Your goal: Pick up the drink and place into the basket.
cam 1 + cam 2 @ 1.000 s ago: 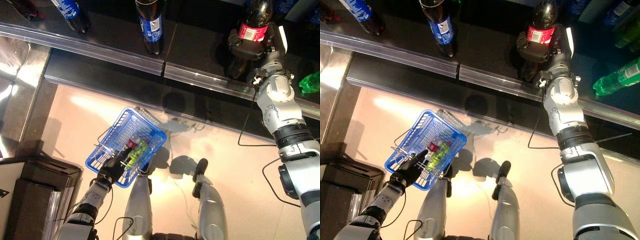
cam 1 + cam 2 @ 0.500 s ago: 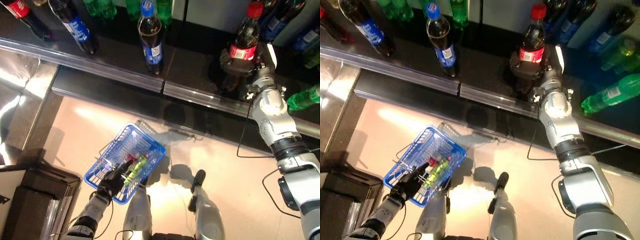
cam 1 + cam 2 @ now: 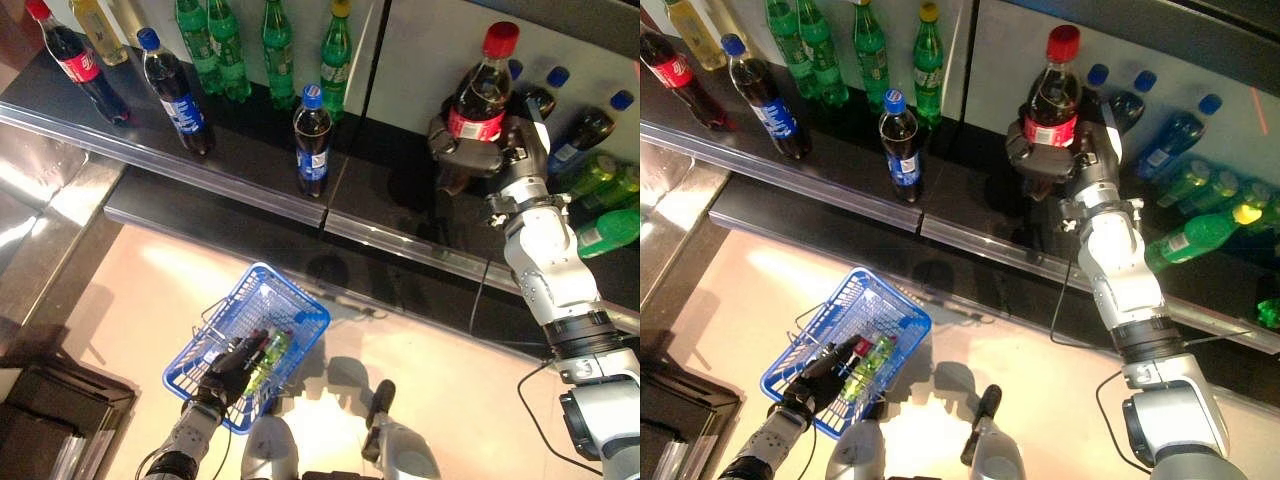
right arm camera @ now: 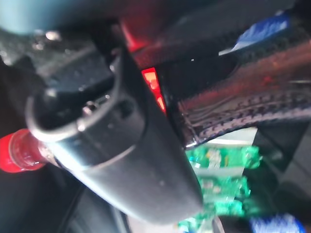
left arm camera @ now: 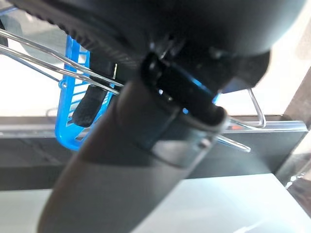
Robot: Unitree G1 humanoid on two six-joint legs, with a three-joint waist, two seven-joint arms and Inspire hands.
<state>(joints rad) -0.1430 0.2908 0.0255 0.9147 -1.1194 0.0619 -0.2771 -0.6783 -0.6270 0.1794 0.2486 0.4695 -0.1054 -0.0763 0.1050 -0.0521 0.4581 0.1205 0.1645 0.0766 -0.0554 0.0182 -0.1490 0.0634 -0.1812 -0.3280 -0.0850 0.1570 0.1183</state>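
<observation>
While the left hand grips the wire handle of the blue plastic basket over the floor, the right hand clasps the red-capped dark cola bottle, upright at the black shelf.

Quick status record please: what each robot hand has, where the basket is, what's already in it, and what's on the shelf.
right robot hand: shut on red-capped cola bottle, at shelf height
left robot hand: holding blue basket by its wire handle, low over the floor
basket contents: a green bottle, more cannot tell
shelf: blue-capped cola bottle near front edge, green bottles behind
</observation>
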